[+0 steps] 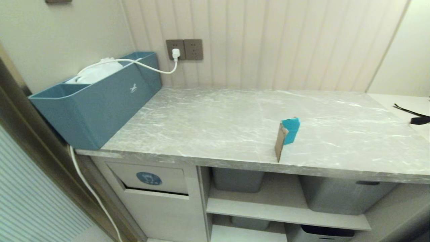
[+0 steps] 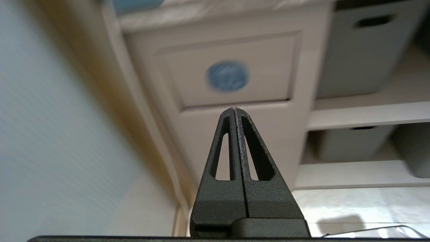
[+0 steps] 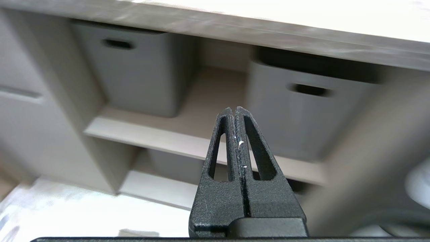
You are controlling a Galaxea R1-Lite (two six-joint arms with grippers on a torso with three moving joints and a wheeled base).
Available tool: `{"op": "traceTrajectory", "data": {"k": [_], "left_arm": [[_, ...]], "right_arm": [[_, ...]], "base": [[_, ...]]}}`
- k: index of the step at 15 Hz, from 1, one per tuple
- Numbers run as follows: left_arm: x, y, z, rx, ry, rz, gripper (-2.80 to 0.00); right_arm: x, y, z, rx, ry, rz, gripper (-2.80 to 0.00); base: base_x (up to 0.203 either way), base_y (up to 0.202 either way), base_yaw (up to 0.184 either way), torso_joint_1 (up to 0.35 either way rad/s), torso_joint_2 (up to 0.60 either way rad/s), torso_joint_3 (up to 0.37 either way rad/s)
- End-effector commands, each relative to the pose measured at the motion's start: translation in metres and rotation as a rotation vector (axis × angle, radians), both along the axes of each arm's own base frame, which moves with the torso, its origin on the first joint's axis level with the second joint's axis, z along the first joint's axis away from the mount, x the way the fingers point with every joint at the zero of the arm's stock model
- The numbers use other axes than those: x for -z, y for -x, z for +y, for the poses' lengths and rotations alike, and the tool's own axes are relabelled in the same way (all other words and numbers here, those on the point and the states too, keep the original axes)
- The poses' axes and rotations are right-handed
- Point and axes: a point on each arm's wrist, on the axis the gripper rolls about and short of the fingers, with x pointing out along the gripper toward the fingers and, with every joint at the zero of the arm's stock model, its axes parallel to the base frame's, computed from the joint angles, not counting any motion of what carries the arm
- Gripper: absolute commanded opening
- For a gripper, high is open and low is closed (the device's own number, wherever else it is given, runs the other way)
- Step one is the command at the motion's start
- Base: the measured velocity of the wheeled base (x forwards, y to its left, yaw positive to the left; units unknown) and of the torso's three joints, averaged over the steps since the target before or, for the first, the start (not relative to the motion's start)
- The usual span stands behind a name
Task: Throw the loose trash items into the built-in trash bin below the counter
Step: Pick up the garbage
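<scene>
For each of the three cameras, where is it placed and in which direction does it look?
Head view: high, looking forward and down at the counter and cardboard piece; no arm shows.
Left wrist view: behind the shut left gripper, below the counter, facing the trash bin flap.
Right wrist view: behind the shut right gripper, facing the grey storage bins.
Head and left wrist views share the flap's blue sticker.

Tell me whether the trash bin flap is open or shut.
Shut or nearly so: the flap with the blue sticker sits in its cabinet frame, with only a dark line along its lower edge. No gripper touches it.
</scene>
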Motion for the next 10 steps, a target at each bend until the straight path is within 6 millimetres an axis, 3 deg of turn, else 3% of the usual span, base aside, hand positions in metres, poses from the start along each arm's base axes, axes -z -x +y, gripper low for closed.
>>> {"op": "traceTrajectory", "data": {"k": [1, 3, 6, 10], "left_arm": [[0.0, -0.0001, 0.0, 0.001, -0.001, 0.002, -2.8], [0.0, -0.0001, 0.0, 0.001, -0.001, 0.002, -2.8], [0.0, -0.0001, 0.0, 0.0, -0.001, 0.002, -2.8], [0.0, -0.0001, 0.0, 0.001, -0.001, 0.002, -2.8]], "right_arm": [[0.0, 0.0001, 0.0, -0.001, 0.001, -0.002, -2.8], [0.0, 0.0001, 0.0, -0.001, 0.002, -0.002, -2.8], [0.0, 0.0001, 0.0, -0.003, 0.004, -0.003, -2.8], [0.0, 0.0001, 0.0, -0.003, 0.005, -0.003, -2.8]], "base": [[0.001, 0.004, -0.173, 0.254, -0.54, -0.287], [0.001, 0.007, -0.169, 0.247, -0.53, -0.289], [-0.001, 0.004, -0.128, 0.095, -0.18, -0.096], [0.0, 0.0, 0.0, 0.01, -0.02, -0.008]]}}
